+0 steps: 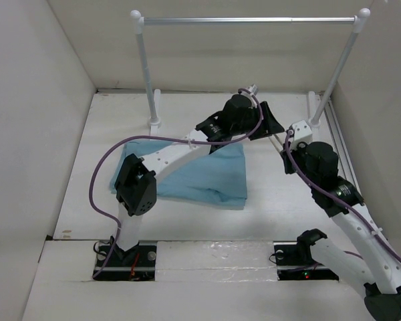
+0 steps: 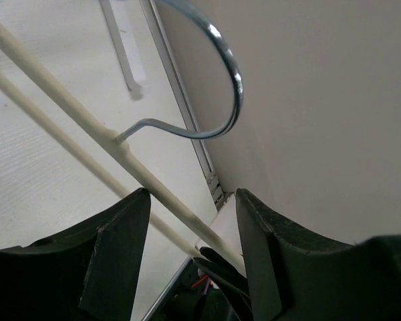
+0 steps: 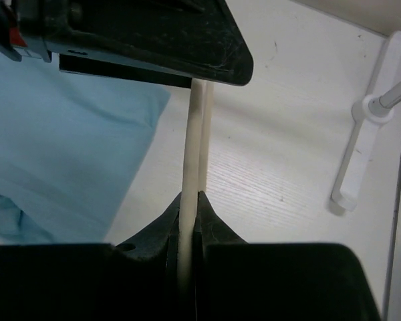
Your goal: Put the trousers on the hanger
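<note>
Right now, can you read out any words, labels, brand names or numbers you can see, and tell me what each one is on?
No readable text in any view.
The trousers, the hanger and the clothes rail show no print.
The tiny red and green spots at the right arm's base are too small to tell whether they are lights or marks.

trousers (image 1: 210, 177) on table (image 1: 187, 120) | hanger (image 3: 195, 134) just right of trousers | rail (image 1: 247, 21) behind both, far edge
</note>
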You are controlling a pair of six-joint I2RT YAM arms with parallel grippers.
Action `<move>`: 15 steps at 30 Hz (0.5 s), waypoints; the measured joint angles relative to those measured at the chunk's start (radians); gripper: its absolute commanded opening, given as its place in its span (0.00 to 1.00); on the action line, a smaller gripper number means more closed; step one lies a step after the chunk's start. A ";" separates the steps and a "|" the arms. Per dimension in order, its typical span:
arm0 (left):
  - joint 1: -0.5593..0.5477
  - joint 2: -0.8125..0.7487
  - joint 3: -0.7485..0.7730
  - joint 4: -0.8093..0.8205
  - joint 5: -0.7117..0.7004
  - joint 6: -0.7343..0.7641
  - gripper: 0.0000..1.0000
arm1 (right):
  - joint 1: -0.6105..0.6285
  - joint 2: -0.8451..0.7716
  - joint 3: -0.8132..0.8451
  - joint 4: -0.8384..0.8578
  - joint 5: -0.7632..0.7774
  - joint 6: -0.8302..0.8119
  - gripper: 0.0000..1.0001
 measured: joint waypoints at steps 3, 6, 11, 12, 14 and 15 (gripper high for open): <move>0.000 -0.004 -0.061 0.054 0.004 -0.013 0.49 | 0.033 0.008 -0.011 -0.014 0.044 0.003 0.00; 0.000 -0.007 -0.130 0.077 0.010 -0.023 0.48 | 0.042 0.010 -0.027 -0.029 0.055 0.005 0.00; 0.000 -0.003 -0.125 0.053 0.025 -0.027 0.20 | 0.056 0.010 -0.044 -0.028 0.059 0.011 0.00; 0.000 -0.003 -0.116 0.050 0.027 -0.033 0.06 | 0.061 0.012 -0.044 -0.029 0.062 0.012 0.00; 0.000 -0.003 -0.094 0.047 0.017 -0.055 0.00 | 0.074 0.022 -0.045 -0.037 0.072 0.011 0.11; 0.002 -0.002 -0.083 0.044 0.012 -0.061 0.00 | 0.084 0.028 -0.045 -0.039 0.082 0.010 0.22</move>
